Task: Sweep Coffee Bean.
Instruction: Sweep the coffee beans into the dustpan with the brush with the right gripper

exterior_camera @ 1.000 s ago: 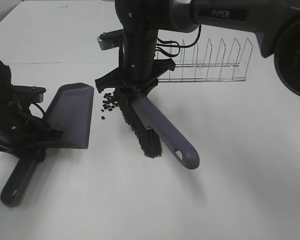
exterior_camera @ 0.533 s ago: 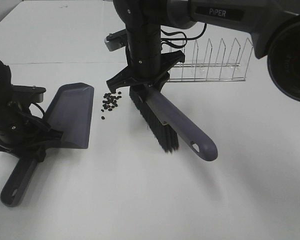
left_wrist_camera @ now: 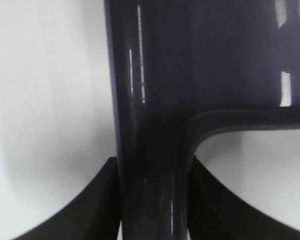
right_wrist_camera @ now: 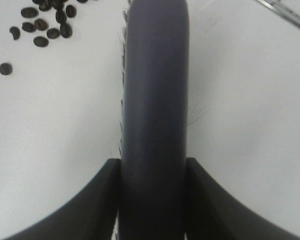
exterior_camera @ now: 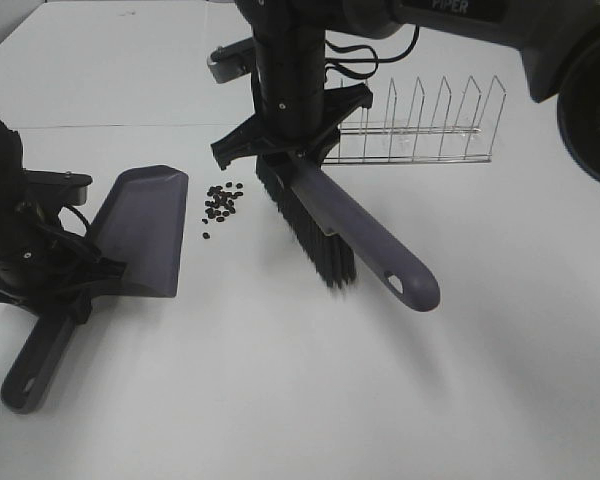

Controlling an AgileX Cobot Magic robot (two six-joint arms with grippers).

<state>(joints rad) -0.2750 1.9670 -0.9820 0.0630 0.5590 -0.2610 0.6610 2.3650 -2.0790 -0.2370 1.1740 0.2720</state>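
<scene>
Several tiny dark coffee beans (exterior_camera: 220, 203) lie in a small cluster on the white table, between the dustpan and the brush; they also show in the right wrist view (right_wrist_camera: 42, 25). My right gripper (exterior_camera: 280, 150) is shut on the grey-purple brush (exterior_camera: 350, 235), whose black bristles (exterior_camera: 315, 235) sit just right of the beans; the brush also fills the right wrist view (right_wrist_camera: 152, 110). My left gripper (exterior_camera: 65, 285) is shut on the handle of the grey-purple dustpan (exterior_camera: 140, 230), which rests flat left of the beans. The dustpan handle fills the left wrist view (left_wrist_camera: 150, 150).
A clear wire dish rack (exterior_camera: 425, 130) stands behind the brush at the back right. The white table (exterior_camera: 280, 400) stretches to the front.
My right gripper has carried the brush to the right and a little back, away from the beans. The dustpan and left arm have not moved.
</scene>
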